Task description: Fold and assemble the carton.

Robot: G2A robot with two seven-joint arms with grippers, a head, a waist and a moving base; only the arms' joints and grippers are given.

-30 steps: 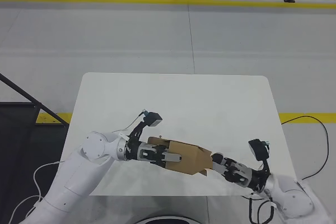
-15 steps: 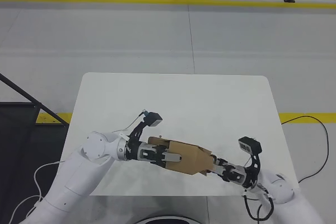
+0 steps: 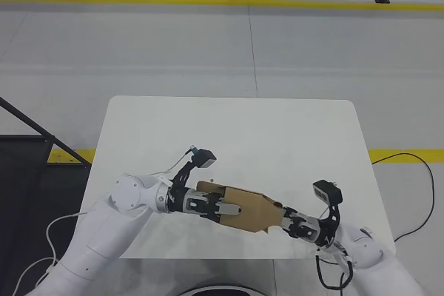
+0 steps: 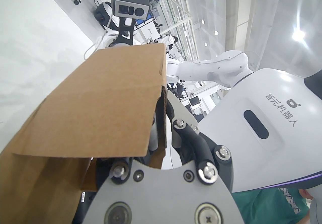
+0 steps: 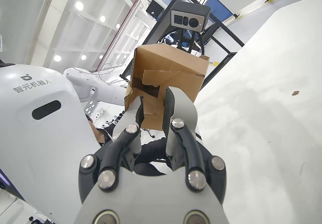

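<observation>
Carton (image 3: 240, 207) sits in the lower middle of the top view, over the near part of the white table (image 3: 229, 126), between both arms. The left gripper (image 3: 220, 210) takes the end toward frame left. Its wrist view shows the jaws pinched narrow on one corrugated side wall (image 4: 164, 99). The right gripper (image 3: 280, 220) is at the opposite end, jaws part open at a creased end flap (image 5: 151, 109), not gripping it.

Risks, as judged:
- The flap edge looks ragged, so once it is gripped, a pull along the carton's length could tear it or let it slip free.
- The only hold is on a single thin panel, so any twist may skew or collapse the carton instead of squaring it.
- The carton hangs high over the table, so if dropped it probably falls onto it.
</observation>
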